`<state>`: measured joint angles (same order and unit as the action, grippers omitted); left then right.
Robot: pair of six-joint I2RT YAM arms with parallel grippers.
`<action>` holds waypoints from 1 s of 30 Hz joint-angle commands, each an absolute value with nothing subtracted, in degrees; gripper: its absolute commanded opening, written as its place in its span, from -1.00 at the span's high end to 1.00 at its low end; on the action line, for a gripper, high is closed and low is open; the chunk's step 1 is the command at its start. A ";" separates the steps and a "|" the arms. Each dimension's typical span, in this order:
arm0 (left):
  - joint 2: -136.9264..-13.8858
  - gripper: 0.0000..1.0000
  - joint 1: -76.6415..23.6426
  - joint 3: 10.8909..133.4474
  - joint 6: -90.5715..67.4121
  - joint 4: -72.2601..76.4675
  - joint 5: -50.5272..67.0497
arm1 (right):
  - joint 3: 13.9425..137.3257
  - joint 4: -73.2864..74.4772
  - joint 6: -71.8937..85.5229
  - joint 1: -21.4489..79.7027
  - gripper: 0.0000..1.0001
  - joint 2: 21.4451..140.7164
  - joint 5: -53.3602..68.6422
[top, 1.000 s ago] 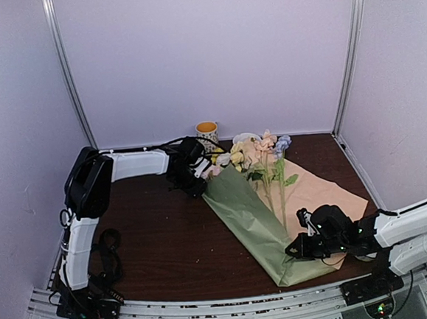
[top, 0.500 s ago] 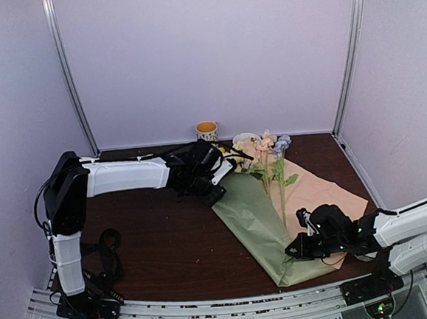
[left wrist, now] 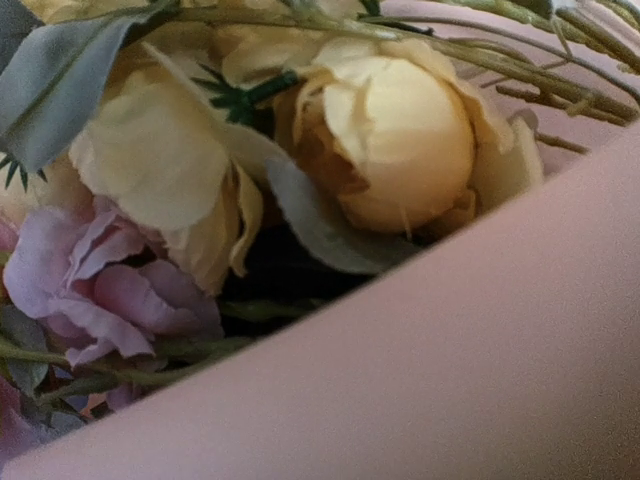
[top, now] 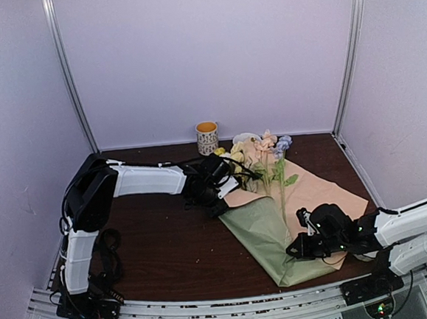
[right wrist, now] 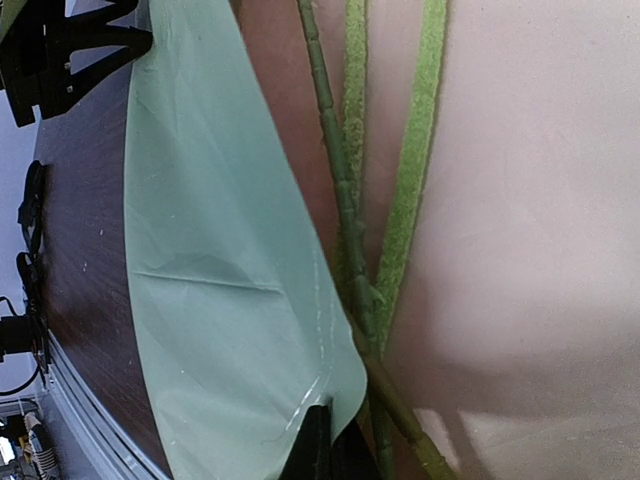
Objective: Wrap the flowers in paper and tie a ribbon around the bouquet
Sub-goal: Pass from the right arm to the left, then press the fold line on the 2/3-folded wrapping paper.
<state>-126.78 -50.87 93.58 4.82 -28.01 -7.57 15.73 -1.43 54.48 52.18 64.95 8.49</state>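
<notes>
With my right gripper [top: 293,251] pinched shut on the paper [top: 263,229] and my left gripper [top: 220,196] impossible to read, I judge the flowers [top: 261,152] half wrapped and the ribbon not yet tied.

Soft, even light falls everywhere; shadows are faint. Up close in the left wrist view, the paper [left wrist: 450,380] at the lower right is a pink blur. The right wrist view is sharp.
</notes>
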 commanded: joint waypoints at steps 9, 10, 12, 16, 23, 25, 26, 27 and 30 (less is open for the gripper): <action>-129.90 -0.11 -50.71 93.22 5.18 -28.12 -5.26 | 19.97 16.24 50.56 51.81 0.65 60.34 1.55; -129.90 -0.11 -50.71 93.10 5.41 -28.12 -5.15 | 21.50 18.71 49.60 51.99 0.59 59.09 0.18; -129.90 -0.11 -50.71 92.91 5.58 -27.95 -4.84 | 24.06 22.33 47.58 52.71 0.48 56.23 -1.78; -130.20 -0.11 -50.71 92.50 5.47 -27.32 -3.47 | 28.45 22.59 42.53 57.29 0.36 53.06 -2.59; -130.41 -0.11 -50.62 91.28 4.36 -26.45 -0.90 | 38.85 15.41 33.11 60.28 0.43 68.36 5.63; -130.51 -0.11 -50.63 91.15 4.20 -26.41 -0.55 | 44.18 17.49 29.79 60.29 0.51 76.07 6.07; -130.51 -0.11 -50.63 91.14 4.22 -26.34 -0.43 | 46.61 18.07 28.31 60.32 0.53 79.43 6.26; -130.47 -0.11 -50.55 91.10 4.22 -26.32 -0.37 | 48.68 18.72 26.76 60.30 0.54 82.82 6.62; -130.60 -0.11 -50.49 90.92 4.12 -26.19 -0.21 | 55.31 21.67 24.49 60.31 0.60 91.07 6.70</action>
